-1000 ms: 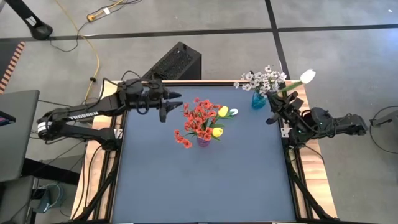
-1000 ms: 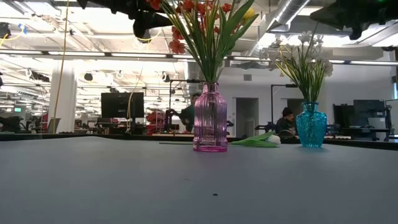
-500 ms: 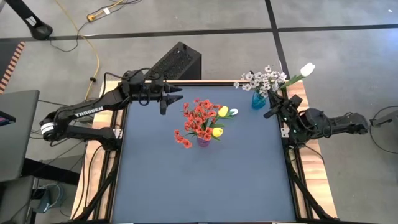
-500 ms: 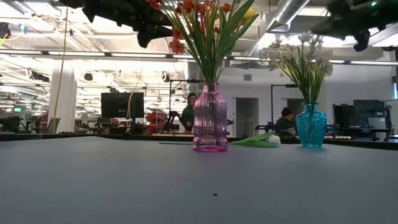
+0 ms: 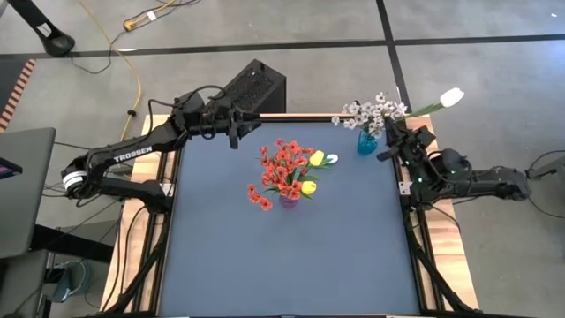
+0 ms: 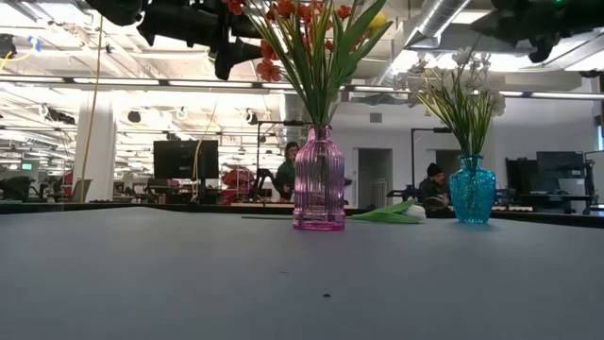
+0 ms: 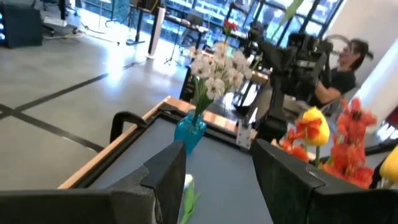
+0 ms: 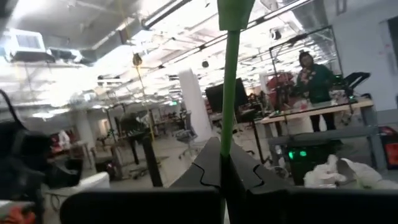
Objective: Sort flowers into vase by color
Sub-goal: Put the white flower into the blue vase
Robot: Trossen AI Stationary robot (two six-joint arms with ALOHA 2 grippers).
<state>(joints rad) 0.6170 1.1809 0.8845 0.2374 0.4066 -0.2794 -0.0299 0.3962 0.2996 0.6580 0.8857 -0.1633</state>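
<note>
Even, bright light falls from overhead; the bench (image 5: pixel 291 256) shows only soft shadows. In the low view, ceiling lights (image 6: pixel 123 83) glare at upper left. The right wrist view is blurred and washed out.

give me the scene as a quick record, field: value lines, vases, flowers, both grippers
pink vase: mid table, holds red blossoms and yellow tulips
blue vase: far right corner, holds white-lilac sprays
loose white tulip: lying on the table between the two vases
held white tulip: bloom out past the table's far right corner
right gripper: shut on the held tulip's green stem, beside the blue vase
left gripper: open, empty, above the table's far left edge
</note>
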